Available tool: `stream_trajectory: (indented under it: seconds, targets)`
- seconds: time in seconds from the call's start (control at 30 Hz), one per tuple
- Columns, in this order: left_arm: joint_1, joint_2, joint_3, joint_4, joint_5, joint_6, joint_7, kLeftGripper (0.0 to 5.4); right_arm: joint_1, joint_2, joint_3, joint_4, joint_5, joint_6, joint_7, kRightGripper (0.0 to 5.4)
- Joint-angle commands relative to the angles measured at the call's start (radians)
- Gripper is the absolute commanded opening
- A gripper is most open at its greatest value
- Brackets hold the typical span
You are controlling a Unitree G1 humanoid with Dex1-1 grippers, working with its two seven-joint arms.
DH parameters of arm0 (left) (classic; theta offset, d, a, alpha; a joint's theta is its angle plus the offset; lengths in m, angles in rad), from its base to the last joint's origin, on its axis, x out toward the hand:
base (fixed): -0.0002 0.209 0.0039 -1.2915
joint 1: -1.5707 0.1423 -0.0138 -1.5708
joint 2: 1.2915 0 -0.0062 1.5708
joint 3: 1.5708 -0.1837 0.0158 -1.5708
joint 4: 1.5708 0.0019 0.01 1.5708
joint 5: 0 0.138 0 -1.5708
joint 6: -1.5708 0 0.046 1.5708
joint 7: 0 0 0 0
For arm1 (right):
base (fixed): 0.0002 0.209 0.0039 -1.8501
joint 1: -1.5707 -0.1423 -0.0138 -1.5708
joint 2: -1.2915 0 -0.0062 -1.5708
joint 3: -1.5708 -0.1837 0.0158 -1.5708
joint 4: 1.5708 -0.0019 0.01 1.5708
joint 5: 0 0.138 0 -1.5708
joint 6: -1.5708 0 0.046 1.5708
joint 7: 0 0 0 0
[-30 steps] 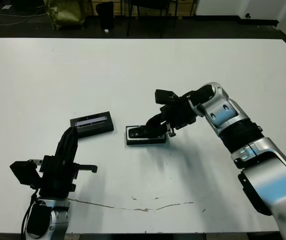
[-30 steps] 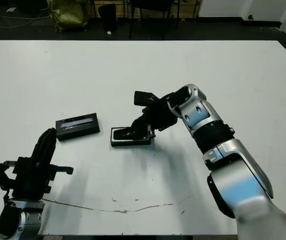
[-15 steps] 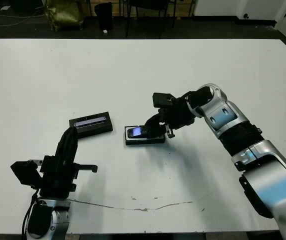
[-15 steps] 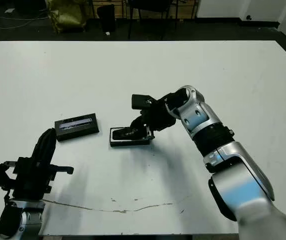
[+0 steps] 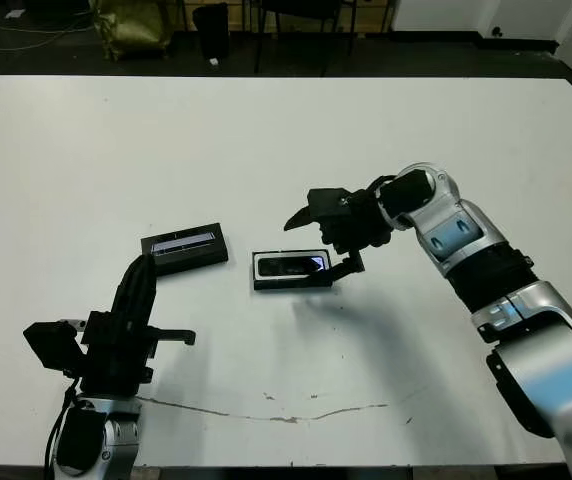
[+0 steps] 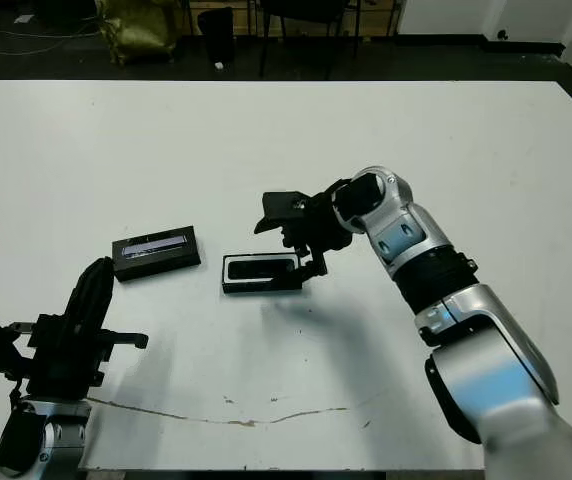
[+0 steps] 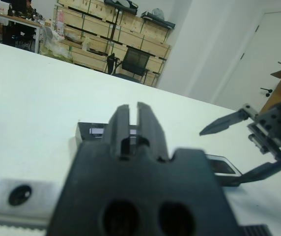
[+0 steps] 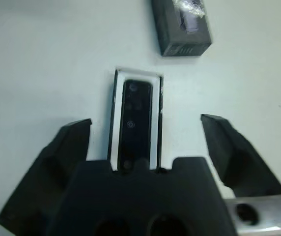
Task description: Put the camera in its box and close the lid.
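Camera (image 5: 292, 266), a slim glossy black bar, lies flat inside the box (image 5: 293, 283), a shallow black tray with white lining, mid-surface. My right pincer (image 5: 321, 236) hangs just above the box's right end, fingers spread wide, gripping nothing. The lid (image 5: 185, 247), flat matte black with a pale stripe, rests just left of the box, apart from it. My left pincer (image 7: 133, 119) sits at the near left, fingers nearly together, empty. Surface (image 5: 266, 130) smooth white.
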Motion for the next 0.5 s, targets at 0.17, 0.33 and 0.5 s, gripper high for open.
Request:
stream_trajectory:
  seconds: [0.17, 0.33, 0.5]
  targets:
    - [0.012, 0.006, 0.002, 0.0, 0.018, 0.019, 0.011, 0.0, 0.048, -0.057, -0.151, -0.171, 0.135, 0.153, -0.04, 5.38]
    - [0.005, 0.052, 0.038, -0.039, 0.033, 0.045, 0.01, 0.0, 0.278, -0.055, -0.372, -0.541, 0.242, 0.346, -0.345, 5.38]
    - [-0.07, 0.207, 0.164, -0.083, 0.032, 0.093, -0.032, 0.0, 0.576, -0.043, -0.49, -0.8, 0.249, 0.293, -0.574, 4.56]
